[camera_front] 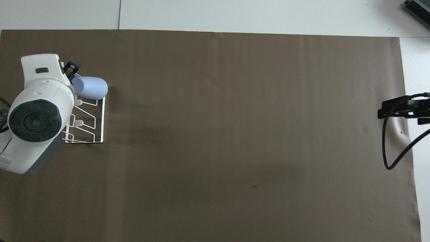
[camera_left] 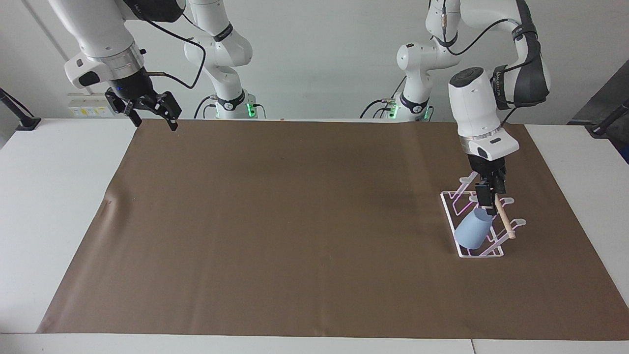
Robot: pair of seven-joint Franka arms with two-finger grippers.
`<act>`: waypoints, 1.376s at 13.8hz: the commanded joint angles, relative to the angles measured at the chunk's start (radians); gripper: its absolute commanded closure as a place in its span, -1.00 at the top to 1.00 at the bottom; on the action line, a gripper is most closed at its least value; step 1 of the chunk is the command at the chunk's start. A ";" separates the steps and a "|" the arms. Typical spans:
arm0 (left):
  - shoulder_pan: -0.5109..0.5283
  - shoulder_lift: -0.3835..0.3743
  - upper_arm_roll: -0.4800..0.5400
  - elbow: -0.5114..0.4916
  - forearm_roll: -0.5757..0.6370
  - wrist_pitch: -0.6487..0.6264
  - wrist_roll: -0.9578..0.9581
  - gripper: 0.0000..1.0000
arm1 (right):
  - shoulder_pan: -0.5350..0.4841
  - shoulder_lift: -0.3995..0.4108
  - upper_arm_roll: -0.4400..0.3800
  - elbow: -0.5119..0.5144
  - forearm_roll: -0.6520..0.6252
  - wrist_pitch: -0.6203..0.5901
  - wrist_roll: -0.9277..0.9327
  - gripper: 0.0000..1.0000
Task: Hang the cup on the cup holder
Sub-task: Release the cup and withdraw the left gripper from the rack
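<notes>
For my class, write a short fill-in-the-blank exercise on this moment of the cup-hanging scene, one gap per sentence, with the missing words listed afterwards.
1. The light blue cup sits tilted on the white wire cup ______.
2. The gripper directly over the cup holder belongs to the ______ arm.
3. The right gripper waits in the air with its fingers ______.
4. The table is covered by a sheet coloured ______.

Missing words: holder; left; open; brown
</notes>
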 commanded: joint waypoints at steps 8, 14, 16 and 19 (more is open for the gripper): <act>0.008 -0.031 0.004 0.195 -0.443 -0.242 0.631 1.00 | -0.013 -0.010 0.015 0.054 -0.005 -0.057 -0.025 1.00; 0.026 -0.016 0.017 0.341 -0.586 -0.508 1.267 1.00 | -0.025 -0.003 0.011 0.034 -0.024 -0.065 -0.050 1.00; 0.034 -0.014 0.028 0.373 -0.648 -0.575 1.391 1.00 | -0.025 0.002 0.011 0.034 -0.024 -0.066 -0.050 1.00; 0.028 -0.014 0.057 0.427 -0.711 -0.683 1.481 1.00 | -0.026 0.009 0.012 0.035 -0.024 -0.057 -0.050 1.00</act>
